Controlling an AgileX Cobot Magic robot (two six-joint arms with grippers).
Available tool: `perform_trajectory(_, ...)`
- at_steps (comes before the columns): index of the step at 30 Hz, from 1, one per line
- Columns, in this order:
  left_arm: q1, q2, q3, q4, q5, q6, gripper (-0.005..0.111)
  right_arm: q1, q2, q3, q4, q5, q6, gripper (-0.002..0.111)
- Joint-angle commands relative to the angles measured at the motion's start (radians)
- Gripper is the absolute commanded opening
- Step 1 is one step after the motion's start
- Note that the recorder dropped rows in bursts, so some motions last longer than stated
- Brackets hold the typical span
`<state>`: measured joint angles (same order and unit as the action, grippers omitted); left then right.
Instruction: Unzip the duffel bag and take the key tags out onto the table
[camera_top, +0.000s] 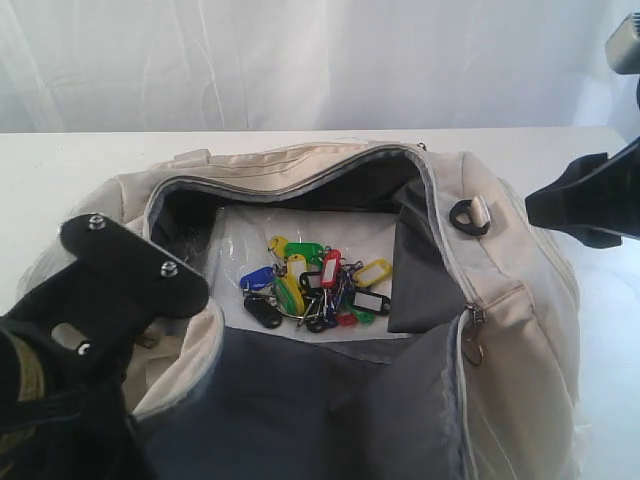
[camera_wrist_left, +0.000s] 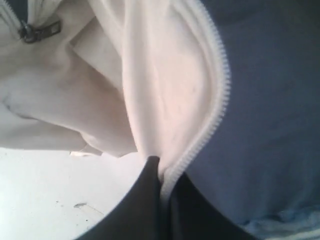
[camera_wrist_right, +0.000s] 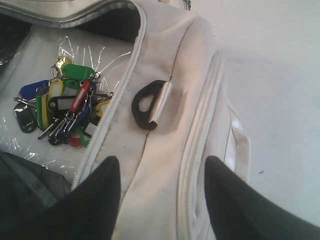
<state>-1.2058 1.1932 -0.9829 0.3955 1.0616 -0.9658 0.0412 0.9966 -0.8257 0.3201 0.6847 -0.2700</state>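
White table, cream duffel bag unzipped

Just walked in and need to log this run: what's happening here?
A two-armed robot is holding open a duffel bag. The bag is unzipped; the left gripper pinches its zipper edge. The key tags lie inside on clear plastic, not yet on the table. The right gripper hovers open over the bag's end.
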Motion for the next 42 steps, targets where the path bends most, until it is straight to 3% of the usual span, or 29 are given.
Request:
perform_trajectory(1,-0.007,-0.047,0.083,0.006,0.027,-0.076,0.000,-0.001,-0.008,0.000,0.001,0.004,0.003,0.048)
perform_trajectory(10,-0.007,-0.054,0.212,-0.053,-0.068,-0.115,0.004,-0.001,-0.008,0.000,0.005,0.003,0.003,0.048)
perform_trajectory(17,-0.007,-0.061,0.217,-0.088,-0.069,-0.081,0.047,-0.001,-0.008,0.000,0.005,0.005,0.003,0.048)
perform_trajectory(20,-0.007,-0.088,0.201,-0.099,0.001,-0.060,0.057,-0.001,-0.008,0.000,0.005,0.005,0.003,0.048)
perform_trajectory(24,-0.007,-0.148,0.158,-0.097,0.155,-0.047,0.058,-0.001,-0.008,0.000,0.007,0.004,0.003,0.048)
perform_trajectory(29,-0.007,-0.234,0.146,-0.127,0.159,-0.047,0.058,-0.001,-0.008,0.000,0.022,0.004,0.003,0.048)
perform_trajectory(38,-0.007,-0.287,0.177,-0.098,0.091,-0.047,0.058,-0.001,-0.008,0.000,0.024,0.006,0.003,0.048)
perform_trajectory(42,-0.007,-0.298,0.126,-0.014,-0.052,-0.047,0.058,-0.001,-0.016,0.000,0.096,0.005,-0.027,0.047)
